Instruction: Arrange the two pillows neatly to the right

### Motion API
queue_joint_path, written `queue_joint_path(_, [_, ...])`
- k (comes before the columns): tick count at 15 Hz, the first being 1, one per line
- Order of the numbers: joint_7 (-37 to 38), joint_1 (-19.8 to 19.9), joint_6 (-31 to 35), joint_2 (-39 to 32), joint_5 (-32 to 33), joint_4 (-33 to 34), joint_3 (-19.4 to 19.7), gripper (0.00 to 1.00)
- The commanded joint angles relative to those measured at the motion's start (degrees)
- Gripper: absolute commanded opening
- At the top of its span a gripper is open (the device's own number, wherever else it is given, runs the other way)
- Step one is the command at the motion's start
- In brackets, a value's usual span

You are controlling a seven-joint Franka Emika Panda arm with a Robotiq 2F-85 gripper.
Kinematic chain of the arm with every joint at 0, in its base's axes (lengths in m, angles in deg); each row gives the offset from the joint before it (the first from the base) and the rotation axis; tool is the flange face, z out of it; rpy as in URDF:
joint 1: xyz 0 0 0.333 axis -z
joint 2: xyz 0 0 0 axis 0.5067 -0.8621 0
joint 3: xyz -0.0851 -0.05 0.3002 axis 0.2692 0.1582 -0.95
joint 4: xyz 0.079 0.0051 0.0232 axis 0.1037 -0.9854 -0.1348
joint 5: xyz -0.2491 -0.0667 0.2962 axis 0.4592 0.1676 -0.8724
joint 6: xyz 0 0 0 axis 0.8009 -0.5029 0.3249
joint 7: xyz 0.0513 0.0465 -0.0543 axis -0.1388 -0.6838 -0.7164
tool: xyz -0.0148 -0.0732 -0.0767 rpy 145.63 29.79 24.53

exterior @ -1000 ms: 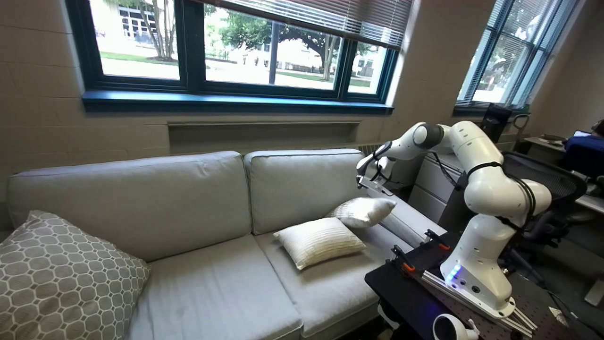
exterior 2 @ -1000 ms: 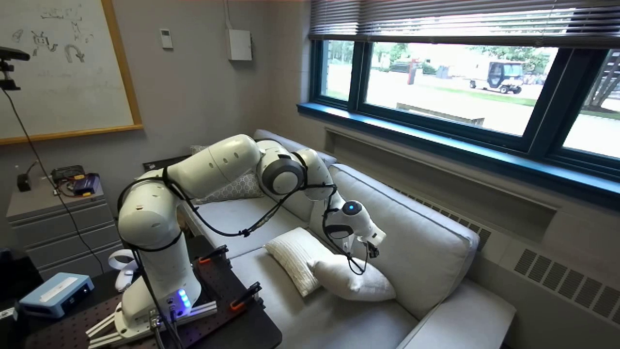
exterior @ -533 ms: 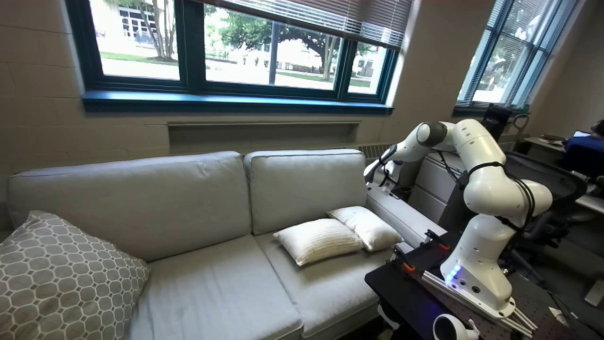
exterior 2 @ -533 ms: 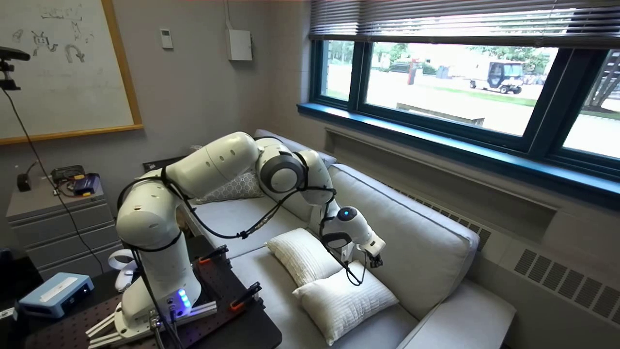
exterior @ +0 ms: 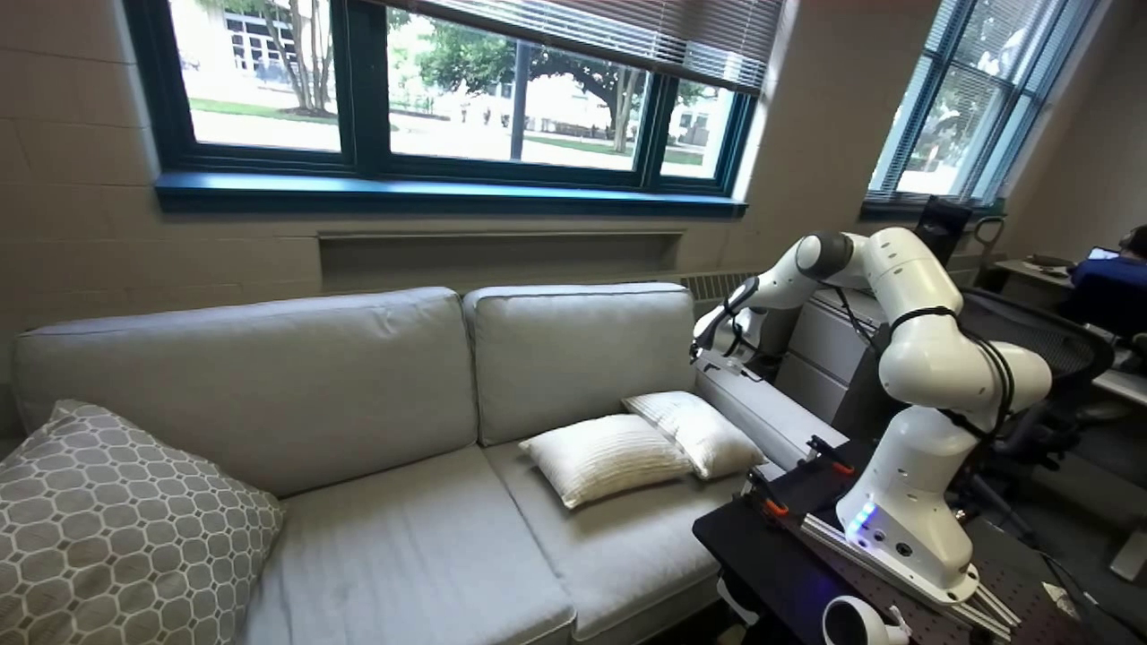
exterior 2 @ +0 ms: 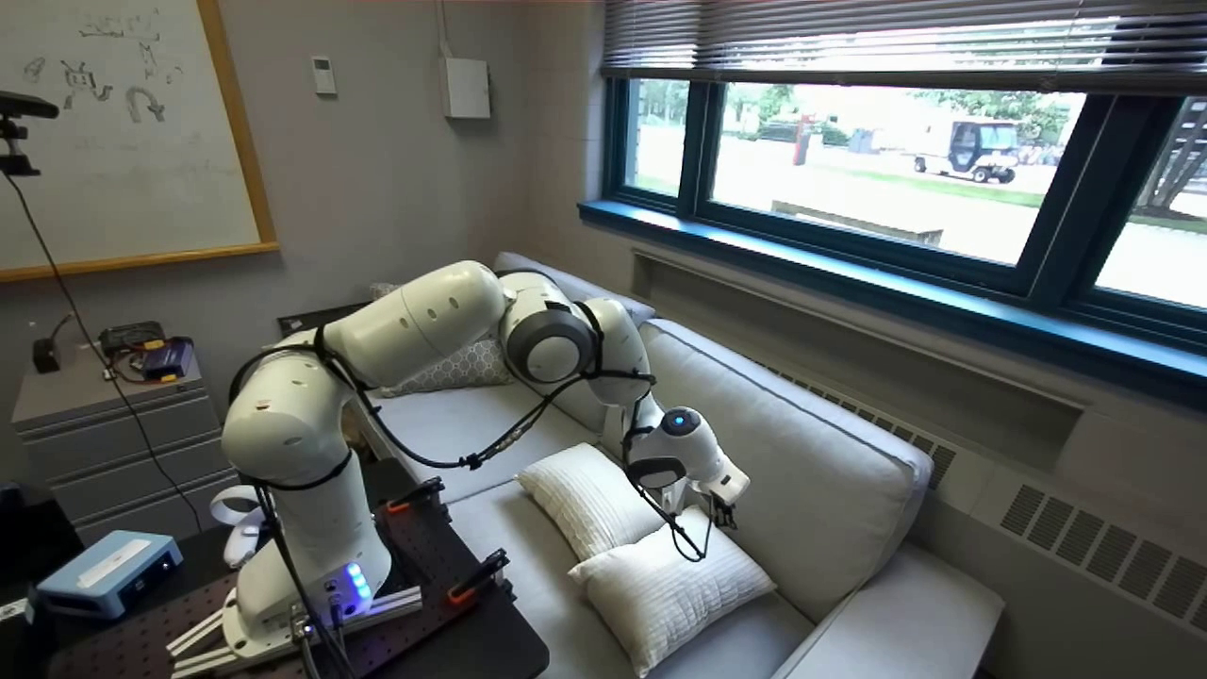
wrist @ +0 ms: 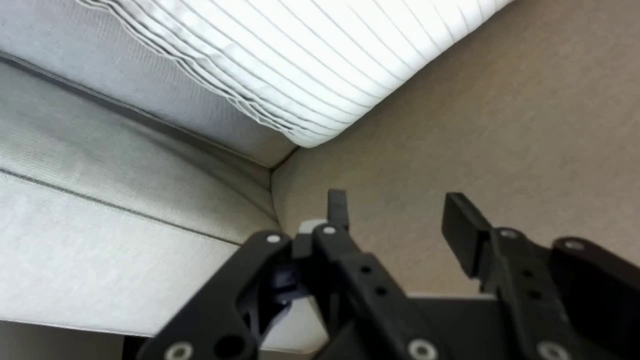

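Two cream pillows lie on the sofa seat. In an exterior view the left pillow (exterior: 609,459) and the right pillow (exterior: 703,433), closer to the armrest, lie with their edges meeting. From the opposite angle the armrest-side pillow (exterior 2: 674,594) overlaps a corner of its neighbour pillow (exterior 2: 589,500). My gripper (wrist: 397,217) is open in the wrist view, with only sofa fabric visible between its fingers. The ribbed pillow (wrist: 310,55) lies at the top there, clear of the fingertips. In an exterior view my gripper (exterior 2: 722,514) hangs by the backrest, over that pillow's rear edge.
The sofa backrest (exterior: 582,358) rises behind, and the armrest (exterior: 771,412) bounds the right end. A lattice-patterned cushion (exterior: 134,528) leans at the left end. The robot's black table (exterior: 744,537) with clamps (exterior: 766,493) stands close to the seat's front.
The armrest-side pillow was tilted and puffed up; it has come down flat and shifted towards the sofa's front and armrest. The arm has moved slightly towards the armrest.
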Motion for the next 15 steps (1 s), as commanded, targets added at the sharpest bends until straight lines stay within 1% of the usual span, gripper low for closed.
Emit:
queue_joint_path(1, [0.6,-3.3,-0.4,-2.6,2.4,1.0,0.7,0.83])
queue_joint_path(3, [0.3,-5.5,-1.6,-4.7,3.5,2.2,1.2,0.98])
queue_joint_path(4, [0.1,-6.7,-2.7,-5.5,4.0,2.5,1.4,1.0])
queue_joint_path(7, [-2.3,-8.8,-8.5,-7.6,7.4,3.1,0.1,1.0])
queue_joint_path(9, [-4.2,-10.1,-11.9,-8.7,9.7,3.4,0.2,1.0])
queue_joint_path(11, [-6.3,-11.0,-17.0,-8.8,11.6,3.8,1.0,1.0])
queue_joint_path(12, [-4.0,-11.1,-13.0,-8.5,9.3,2.3,0.6,1.0])
queue_joint_path(15, [-4.1,-11.4,-13.3,-8.8,9.3,2.4,0.7,1.0])
